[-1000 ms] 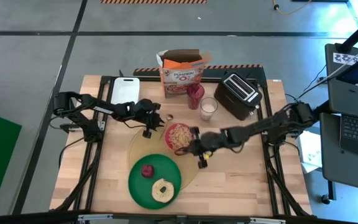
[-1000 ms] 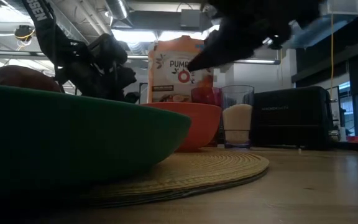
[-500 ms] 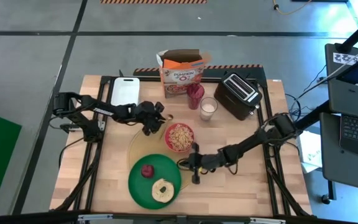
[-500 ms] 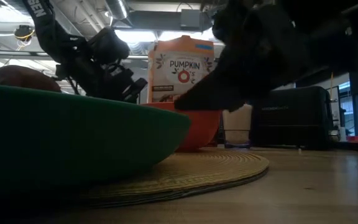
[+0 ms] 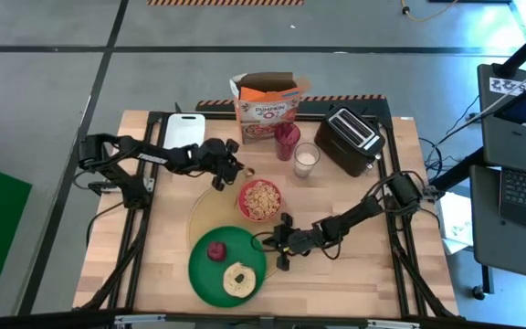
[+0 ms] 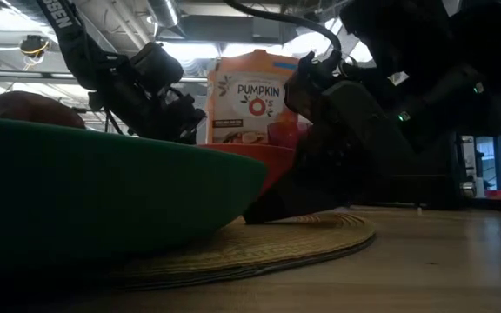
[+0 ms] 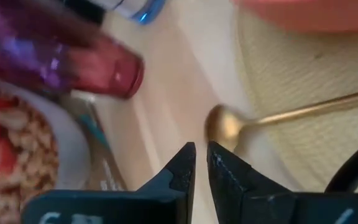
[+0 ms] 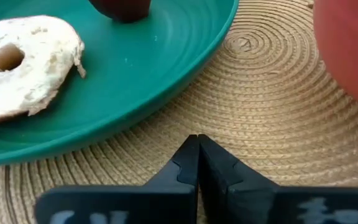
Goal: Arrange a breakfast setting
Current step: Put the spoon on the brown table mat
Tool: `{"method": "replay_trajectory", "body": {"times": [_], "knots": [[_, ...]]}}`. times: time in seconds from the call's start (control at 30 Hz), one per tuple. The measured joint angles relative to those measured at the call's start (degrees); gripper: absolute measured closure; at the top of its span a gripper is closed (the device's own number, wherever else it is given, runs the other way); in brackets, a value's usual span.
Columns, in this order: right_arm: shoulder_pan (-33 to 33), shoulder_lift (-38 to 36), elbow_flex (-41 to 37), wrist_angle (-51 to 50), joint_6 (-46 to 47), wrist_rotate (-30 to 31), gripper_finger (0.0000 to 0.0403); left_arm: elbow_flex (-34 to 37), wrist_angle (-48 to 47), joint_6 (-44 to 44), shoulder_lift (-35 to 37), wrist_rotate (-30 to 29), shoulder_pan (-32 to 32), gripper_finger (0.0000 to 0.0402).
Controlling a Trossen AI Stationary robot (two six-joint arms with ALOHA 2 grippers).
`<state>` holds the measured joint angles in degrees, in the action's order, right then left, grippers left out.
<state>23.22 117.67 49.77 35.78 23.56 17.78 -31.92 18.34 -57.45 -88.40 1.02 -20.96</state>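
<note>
A round tan placemat (image 5: 210, 203) carries a green plate (image 5: 204, 270) with a dark-red fruit (image 5: 215, 250) and a bagel (image 5: 239, 279), and a red bowl (image 5: 243, 199) of cereal. A gold spoon (image 5: 247, 172) lies at the mat's far edge, its bowl on the wood (image 7: 224, 126) and its handle on the mat. My left gripper (image 5: 233, 171) is shut, its tips (image 7: 201, 160) just beside the spoon's bowl. My right gripper (image 5: 282, 250) is shut and low over the mat's right part (image 8: 197, 144), between plate and bowl. My left gripper: I cannot tell whether its tips touch the spoon's bowl (image 7: 216, 134). My right gripper has its shut fingertips (image 6: 255, 215) down on the placemat's woven surface (image 8: 253, 130) near its right edge. The fingers slant down from the table's right. The mat lies flat.
At the far edge stand a cereal box (image 5: 268, 110), a dark-red cup (image 5: 287, 140), a glass of milk (image 5: 306, 159), a black toaster (image 5: 354, 139) and a white cutting board (image 5: 183, 132). Bare wood lies at the near right (image 5: 354, 279).
My right gripper has gone from beside the red bowl toward the table's near edge and down onto the placemat. My left gripper has moved toward the far edge and right, up to the spoon. The bowl and plate have stayed where they were.
</note>
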Motion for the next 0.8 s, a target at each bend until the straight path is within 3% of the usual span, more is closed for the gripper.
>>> {"method": "replay_trajectory", "body": {"times": [0.1, 0.27, 0.5, 0.63, 0.8], "knots": [[0.00, -0.05, 0.08, -0.61, 0.48, -0.05, 0.0397, 0.01, 1.32, 3.15, -0.07, 1.10, -1.74, 0.0374], [0.00, -0.05, 0.08, -0.81, 0.52, -0.33, 0.0397, 0.02, 3.39, 7.99, -0.11, 8.25, -3.59, 0.0383], [0.00, -0.05, 0.08, -0.97, 0.65, -0.36, 0.0397, 0.02, 3.61, 19.70, -0.11, 9.95, -3.88, 0.0385], [0.00, -0.05, 0.06, -1.04, 0.65, -0.37, 0.0397, -0.23, 3.18, 23.98, -0.11, 14.34, -3.88, 0.0385], [0.00, -0.05, 0.06, -1.08, 0.65, -0.39, 0.0397, -1.53, 2.68, 26.81, -2.87, 14.76, -3.15, 0.0385]]}}
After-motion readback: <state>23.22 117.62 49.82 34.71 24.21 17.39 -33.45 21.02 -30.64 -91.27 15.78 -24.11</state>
